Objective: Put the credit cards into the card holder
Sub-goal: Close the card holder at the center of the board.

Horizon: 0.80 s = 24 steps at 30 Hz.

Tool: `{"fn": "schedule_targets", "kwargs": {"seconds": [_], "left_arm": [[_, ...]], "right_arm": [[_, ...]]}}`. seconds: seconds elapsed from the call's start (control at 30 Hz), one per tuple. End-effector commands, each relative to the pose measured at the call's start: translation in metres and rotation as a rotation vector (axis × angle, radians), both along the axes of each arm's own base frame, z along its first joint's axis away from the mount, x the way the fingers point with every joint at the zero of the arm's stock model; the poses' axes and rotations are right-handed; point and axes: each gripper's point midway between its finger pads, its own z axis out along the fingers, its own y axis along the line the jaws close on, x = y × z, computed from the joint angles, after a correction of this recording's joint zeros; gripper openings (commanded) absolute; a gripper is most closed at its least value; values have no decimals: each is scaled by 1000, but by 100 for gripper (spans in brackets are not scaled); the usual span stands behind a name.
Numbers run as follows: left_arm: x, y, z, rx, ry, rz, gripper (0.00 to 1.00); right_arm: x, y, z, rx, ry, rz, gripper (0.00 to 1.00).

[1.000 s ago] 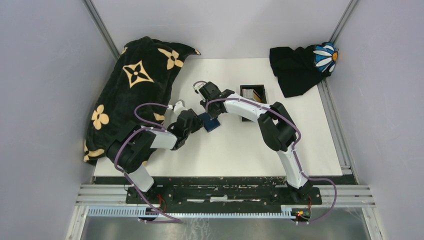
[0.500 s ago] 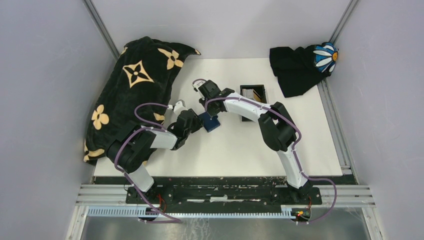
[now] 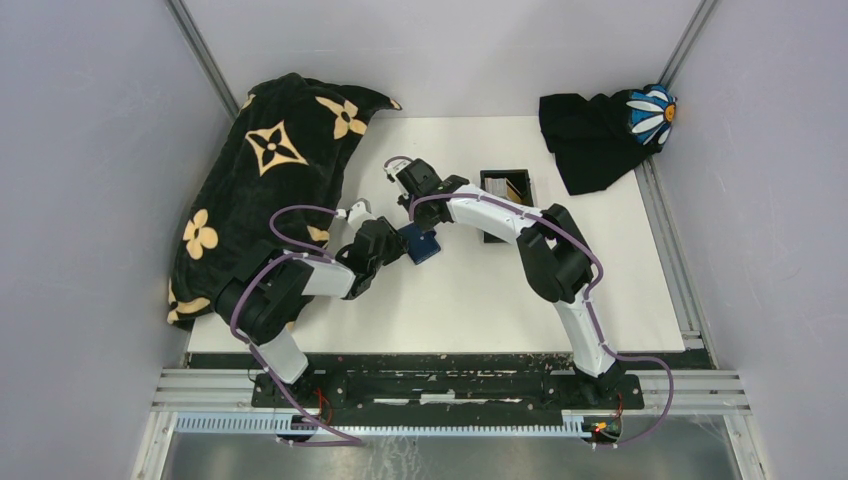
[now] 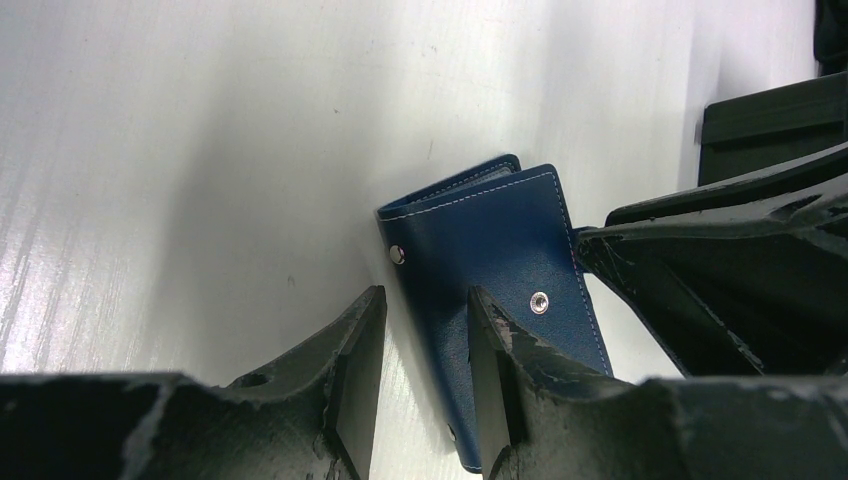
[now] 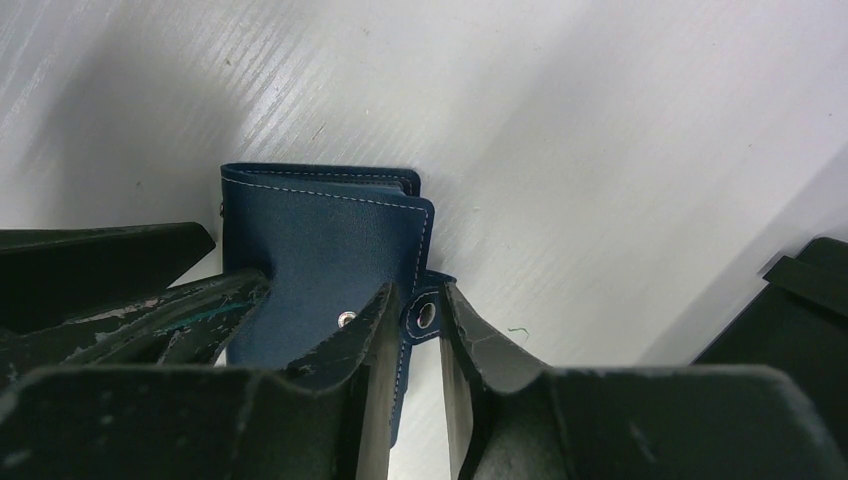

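The card holder [image 3: 426, 250], a navy-blue wallet, lies folded on the white table between both arms. In the left wrist view my left gripper [image 4: 425, 345] stands open astride the card holder's [image 4: 490, 250] left edge, its right finger resting over the leather. My right gripper [image 5: 424, 325] has its fingers pressed on either side of the card holder's snap tab [image 5: 425, 313]. From above, the left gripper [image 3: 398, 244] and right gripper [image 3: 417, 231] meet at the wallet. Tan and grey credit cards [image 3: 513, 188] stand in a black tray [image 3: 493, 180] behind the right arm.
A black blanket with tan flowers [image 3: 270, 170] is heaped along the table's left side. A black cloth with a daisy [image 3: 600, 130] lies at the back right corner. The tray's corner [image 5: 800, 300] shows right of the right gripper. Grey walls enclose the table.
The right gripper's jaws have narrowed onto the snap tab, and its wrist has shifted slightly left. The left arm and the card holder have not moved.
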Motion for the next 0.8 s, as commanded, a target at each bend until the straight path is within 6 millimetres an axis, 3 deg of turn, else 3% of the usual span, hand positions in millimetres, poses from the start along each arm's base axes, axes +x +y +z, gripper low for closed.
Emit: {"fn": "schedule_targets", "kwargs": {"seconds": [0.0, 0.33, 0.77], "left_arm": [[2, 0, -2, 36, -3, -12, 44], [2, -1, -5, 31, 2, -11, 44], [0, -7, -8, 24, 3, -23, 42]], "right_arm": [[5, 5, 23, 42, -32, -4, 26], [-1, 8, 22, 64, -4, 3, 5], [-6, 12, 21, 105, 21, -12, 1]]}}
